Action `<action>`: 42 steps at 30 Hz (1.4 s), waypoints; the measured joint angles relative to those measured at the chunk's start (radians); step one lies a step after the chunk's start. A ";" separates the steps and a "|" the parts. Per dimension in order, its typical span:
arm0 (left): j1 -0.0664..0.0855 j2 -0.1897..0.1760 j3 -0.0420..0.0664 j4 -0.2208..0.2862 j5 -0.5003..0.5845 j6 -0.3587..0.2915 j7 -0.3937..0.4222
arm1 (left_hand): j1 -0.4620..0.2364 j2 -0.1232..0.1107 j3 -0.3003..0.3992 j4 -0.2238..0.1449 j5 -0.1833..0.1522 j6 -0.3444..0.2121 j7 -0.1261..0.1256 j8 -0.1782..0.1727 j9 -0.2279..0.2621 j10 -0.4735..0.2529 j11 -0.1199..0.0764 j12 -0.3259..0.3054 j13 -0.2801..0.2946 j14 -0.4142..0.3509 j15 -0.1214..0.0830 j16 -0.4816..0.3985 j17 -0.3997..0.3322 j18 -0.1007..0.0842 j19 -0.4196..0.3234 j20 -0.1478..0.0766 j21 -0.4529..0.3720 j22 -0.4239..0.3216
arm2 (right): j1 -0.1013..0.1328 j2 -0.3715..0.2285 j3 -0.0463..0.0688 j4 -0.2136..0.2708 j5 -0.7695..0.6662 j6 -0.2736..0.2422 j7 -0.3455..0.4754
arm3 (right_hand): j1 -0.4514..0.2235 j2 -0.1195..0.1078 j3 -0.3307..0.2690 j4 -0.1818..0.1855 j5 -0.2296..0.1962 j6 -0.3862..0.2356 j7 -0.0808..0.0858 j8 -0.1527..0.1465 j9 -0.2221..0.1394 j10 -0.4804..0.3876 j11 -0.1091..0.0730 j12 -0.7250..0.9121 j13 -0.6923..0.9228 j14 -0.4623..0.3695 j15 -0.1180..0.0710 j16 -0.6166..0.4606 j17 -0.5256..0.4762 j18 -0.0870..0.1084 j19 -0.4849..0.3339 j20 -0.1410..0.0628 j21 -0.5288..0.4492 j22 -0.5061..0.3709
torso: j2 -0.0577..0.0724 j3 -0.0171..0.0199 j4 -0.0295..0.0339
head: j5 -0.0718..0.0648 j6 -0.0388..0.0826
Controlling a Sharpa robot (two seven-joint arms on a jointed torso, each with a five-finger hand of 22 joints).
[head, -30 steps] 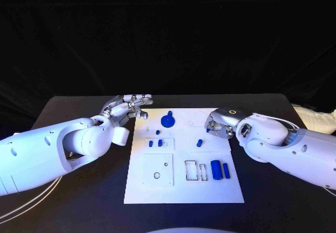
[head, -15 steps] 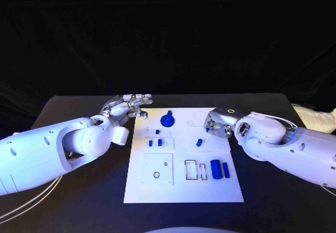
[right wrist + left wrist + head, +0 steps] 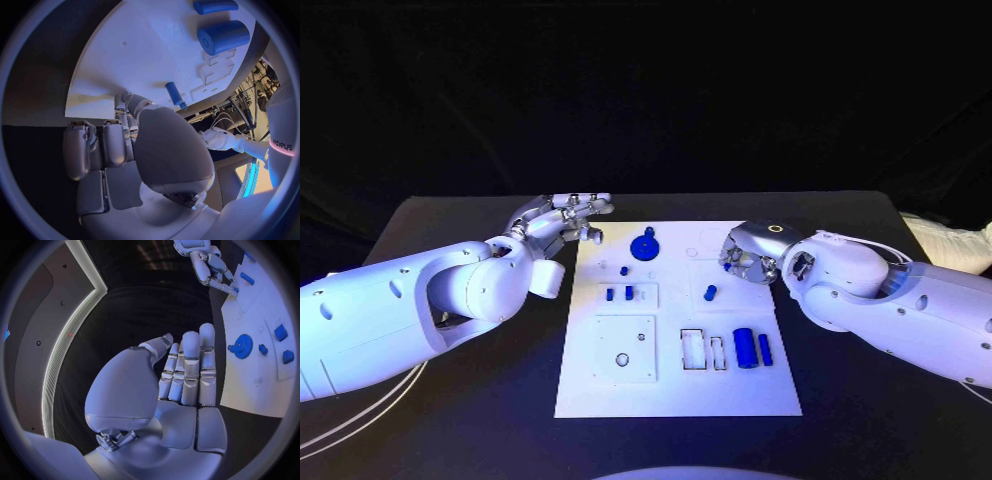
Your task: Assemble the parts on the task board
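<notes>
Black counter, white task board (image 3: 678,390) dead centre, blue parts scattered on it: a gear-shaped part (image 3: 645,246) near the far edge, two cylinders (image 3: 753,349) near the right side. Left hand (image 3: 567,219) hovers by the board's far left corner, fingers straight, holding nothing. Right hand (image 3: 750,256) sits curled over the far right edge, apparently clenched on a small blue part.

Both arms are showing smooth, rounded white shells. The left hand (image 3: 564,222) and the right hand (image 3: 750,255) are looking silver, with segmented metal fingers (image 3: 189,365). Thin white cables (image 3: 351,420) are running beside the left arm. The right wrist is carrying a round silver cap with a ring mark.
</notes>
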 measured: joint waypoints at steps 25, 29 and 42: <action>0.000 -0.004 0.000 -0.010 0.001 -0.002 -0.005 | 0.004 0.004 -0.003 -0.003 0.000 0.000 0.000 0.000 0.000 -0.004 0.004 0.004 -0.001 -0.002 -0.002 0.000 -0.004 0.000 0.000 0.000 0.000 -0.003 | -0.006 -0.073 0.009 0.114 0.021 -0.042 -0.015 | -0.018 0.000 0.004 -0.004 -0.014 0.005 -0.001 -0.001 0.004 0.012 -0.001 -0.002 -0.004 0.000 0.000 0.000 -0.002 0.000 0.003 -0.003 0.000 0.001 | -0.001 -0.0001 -0.0012 | -0.001 0.004; 0.000 -0.006 0.000 -0.011 0.001 -0.002 -0.006 | 0.004 0.004 -0.005 -0.006 0.000 0.000 0.000 0.000 -0.001 -0.004 0.004 0.004 -0.001 -0.002 -0.002 0.000 -0.004 0.000 0.000 0.000 0.000 -0.003 | -0.004 -0.083 0.014 0.145 0.028 -0.045 -0.016 | -0.018 0.000 0.004 -0.004 -0.014 0.005 -0.002 -0.001 0.005 0.012 -0.001 -0.002 -0.004 0.000 0.000 0.000 -0.003 0.000 0.003 -0.003 0.004 0.001 | -0.001 -0.0001 -0.0010 | 0.000 0.004; 0.000 -0.007 0.000 -0.011 0.001 -0.003 -0.008 | 0.004 0.004 -0.005 -0.006 0.000 0.000 0.000 0.000 -0.001 -0.004 0.004 0.004 -0.001 -0.002 -0.002 0.000 -0.005 0.000 0.000 0.000 0.000 -0.004 | -0.005 -0.058 0.019 0.244 0.052 -0.066 -0.017 | -0.018 0.000 0.007 -0.007 -0.017 0.005 -0.001 -0.003 0.006 0.012 -0.001 -0.002 -0.004 0.000 0.000 0.000 -0.003 0.000 0.007 -0.007 0.004 0.000 | 0.000 -0.0007 -0.0002 | 0.016 0.000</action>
